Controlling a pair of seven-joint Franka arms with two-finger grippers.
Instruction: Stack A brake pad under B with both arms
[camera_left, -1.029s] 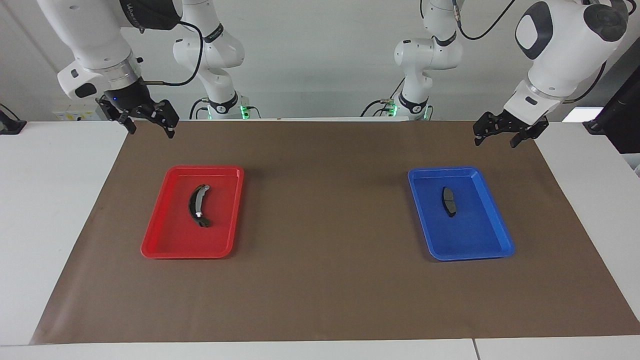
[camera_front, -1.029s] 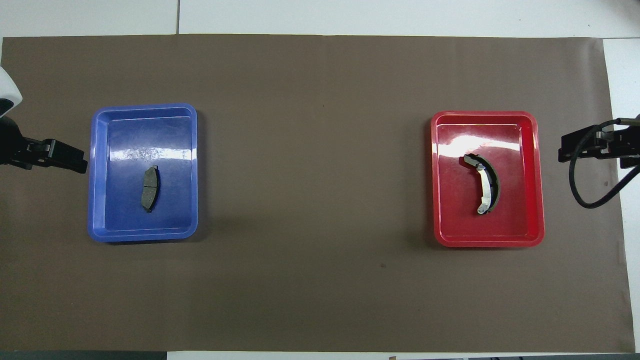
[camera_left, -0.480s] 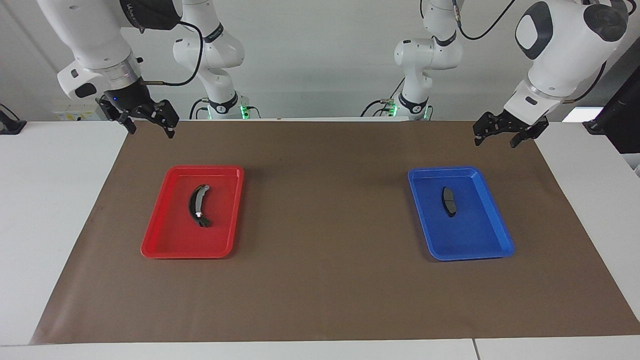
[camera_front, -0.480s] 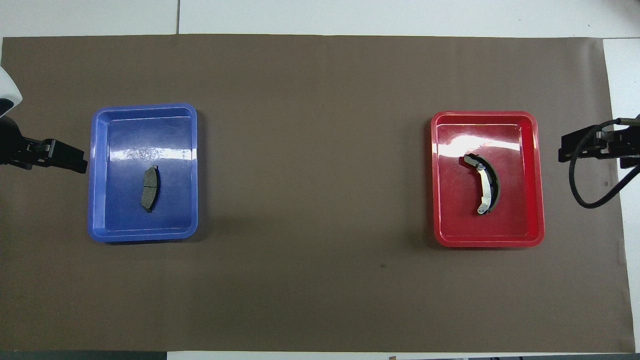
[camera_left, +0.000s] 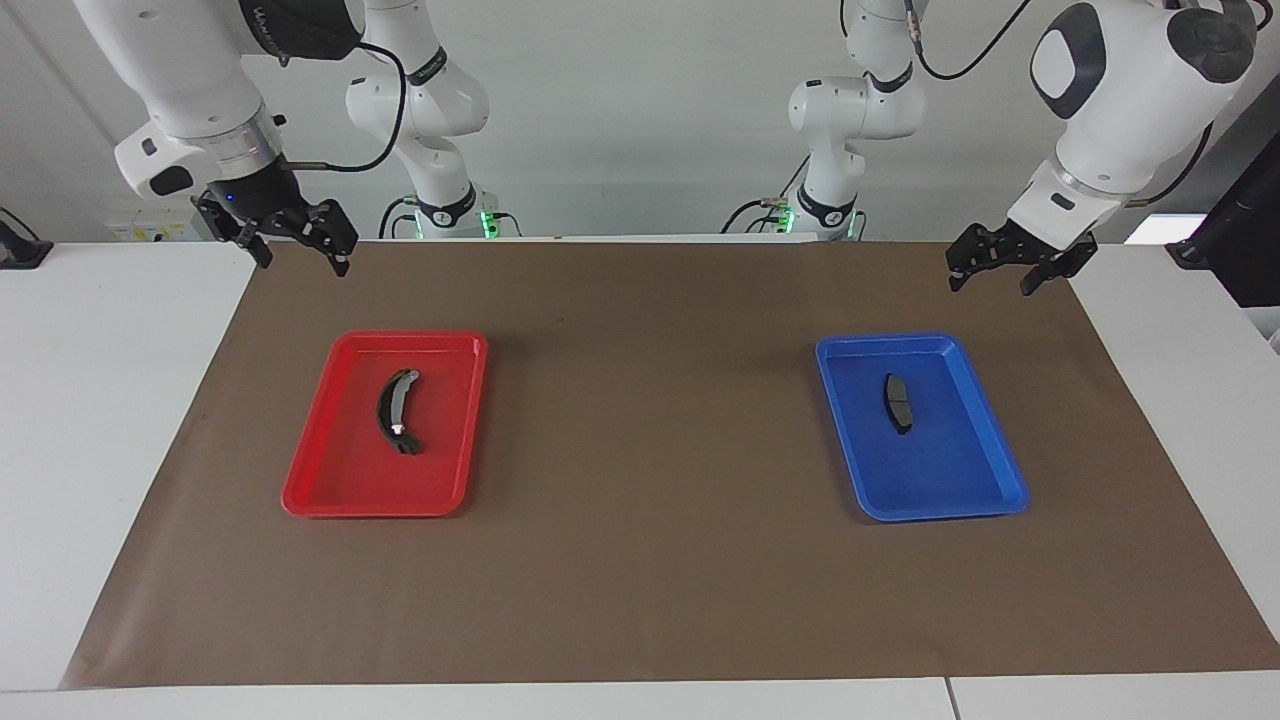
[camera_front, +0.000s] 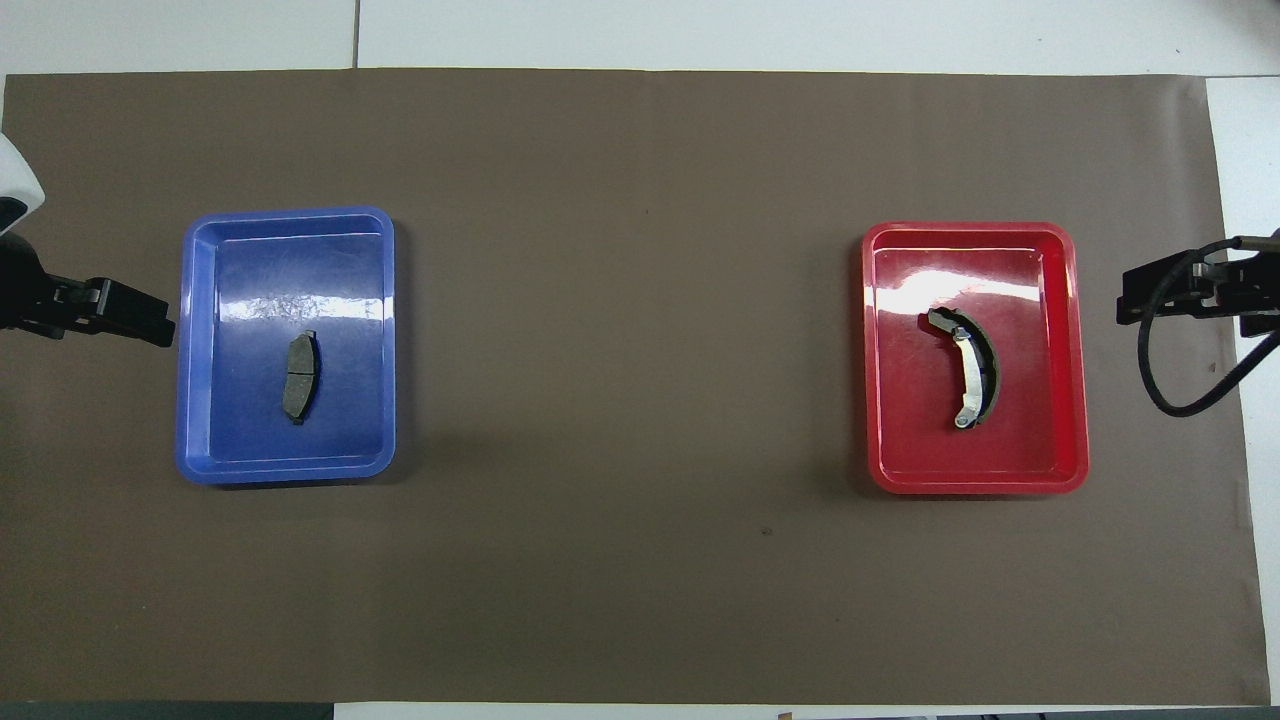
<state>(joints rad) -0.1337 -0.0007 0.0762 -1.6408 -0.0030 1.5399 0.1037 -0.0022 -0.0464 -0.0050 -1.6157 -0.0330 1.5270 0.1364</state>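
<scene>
The A brake pad (camera_left: 897, 402), short, dark grey and oblong, lies in the blue tray (camera_left: 1003, 455) toward the left arm's end of the table; it also shows in the overhead view (camera_front: 299, 377). B (camera_left: 395, 411), the long black crescent with a silvery end, lies in the red tray (camera_left: 308, 455), and shows in the overhead view (camera_front: 971, 381). My left gripper (camera_left: 991, 275) is open and empty, raised over the mat edge beside the blue tray. My right gripper (camera_left: 303, 258) is open and empty, raised over the mat edge beside the red tray.
A brown mat (camera_left: 650, 480) covers the white table (camera_left: 90, 420). The blue tray (camera_front: 186, 350) and the red tray (camera_front: 1077, 350) stand well apart on it. A black cable (camera_front: 1160, 390) hangs by the right gripper (camera_front: 1165, 295). The left gripper (camera_front: 125, 318) shows at the mat's end.
</scene>
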